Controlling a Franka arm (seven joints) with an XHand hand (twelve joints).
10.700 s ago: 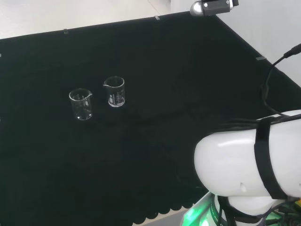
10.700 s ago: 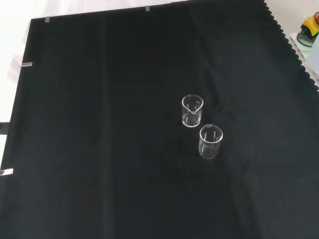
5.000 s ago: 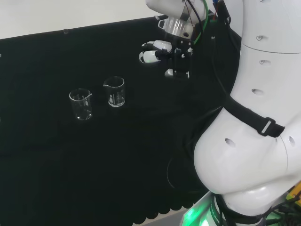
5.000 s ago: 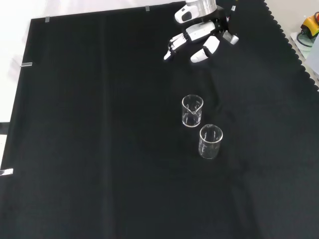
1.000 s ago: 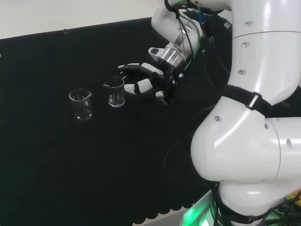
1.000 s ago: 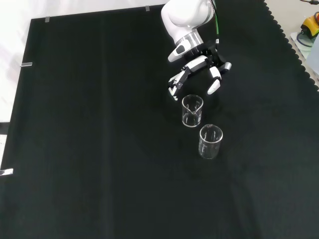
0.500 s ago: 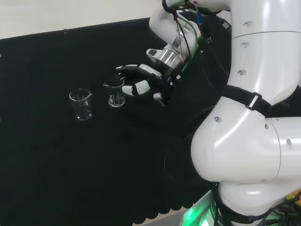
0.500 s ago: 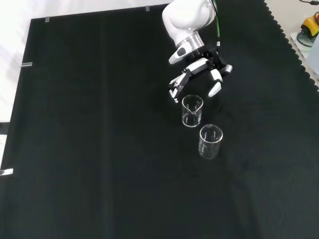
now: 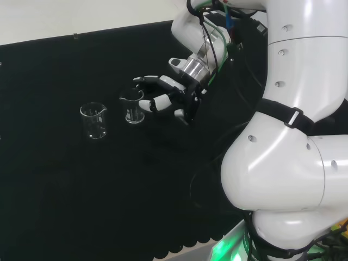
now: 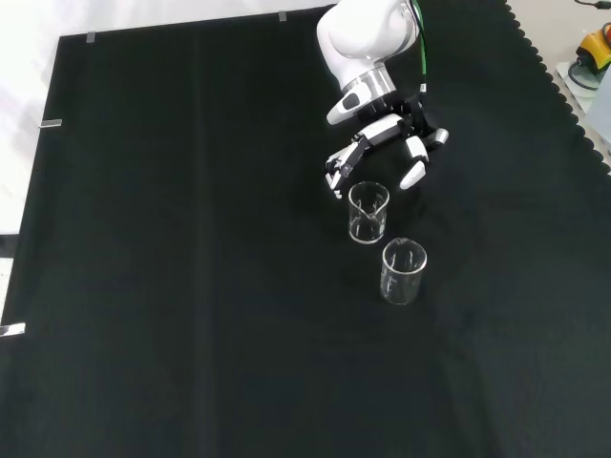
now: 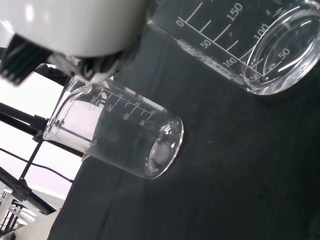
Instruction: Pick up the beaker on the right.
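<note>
Two clear glass beakers stand upright on the black cloth. In the head view one beaker [image 9: 132, 106] is on the right and the other beaker [image 9: 93, 120] on the left. My hand [image 9: 173, 98] hovers just right of the right-hand beaker, open, fingers spread and slightly bent toward its rim, holding nothing. In the front view the hand [image 10: 382, 129] comes from the top, with fingers and thumb either side above the nearer beaker [image 10: 368, 212]; the second beaker [image 10: 404, 271] stands below it. In the wrist view one beaker [image 11: 250, 45] looms large, another beaker [image 11: 120, 140] lies beyond, and a blurred white part of the hand [image 11: 75, 25] shows.
The arm's big white links [image 9: 293, 163] rise at the right of the head view. The cloth's scalloped edge [image 10: 558, 76] runs down the front view's right side, with a yellow and green object [image 10: 592, 52] beyond it. Metal clips [image 10: 52, 123] hold the cloth's far edges.
Over the last second the hand has crept closer to the right-hand beaker in the head view. Both beakers stand where they were.
</note>
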